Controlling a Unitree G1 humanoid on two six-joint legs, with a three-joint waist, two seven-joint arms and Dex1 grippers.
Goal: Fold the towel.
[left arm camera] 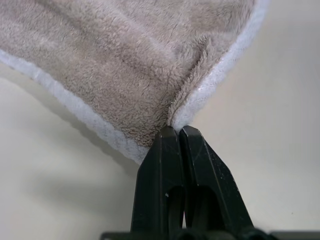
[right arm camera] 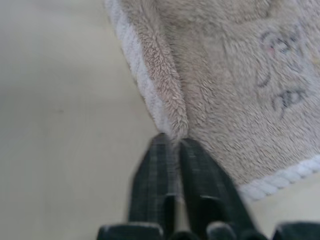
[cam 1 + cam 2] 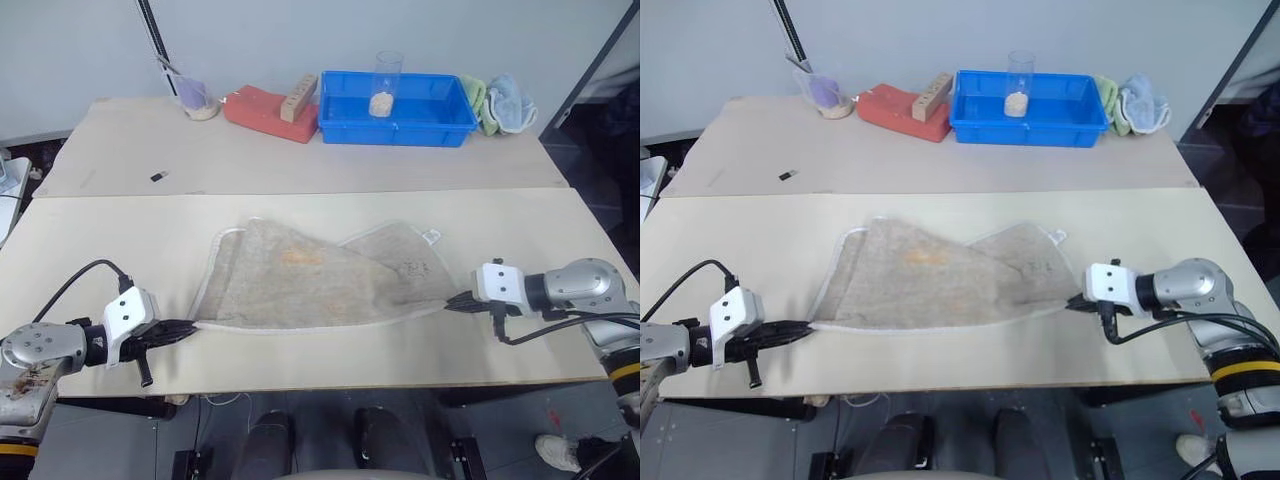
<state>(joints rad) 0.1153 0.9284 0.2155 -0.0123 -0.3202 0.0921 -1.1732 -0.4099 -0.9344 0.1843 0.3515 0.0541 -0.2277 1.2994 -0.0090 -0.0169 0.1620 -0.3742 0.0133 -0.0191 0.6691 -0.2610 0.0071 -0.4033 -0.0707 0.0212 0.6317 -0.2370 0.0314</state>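
Towel [image 3: 320,280]: beige terry, white stitched edging, lying rumpled on the near counter [image 3: 90,240], long axis running left to right.
Left claw [image 3: 190,327]: gripping the towel's near-left corner, fingers pressed together on the hem.
Right claw [image 3: 458,301]: pinching the towel's near-right corner, shut on the pile.
Each claw is sitting just outside its own towel end; fold likely carrying both corners away from the robot.
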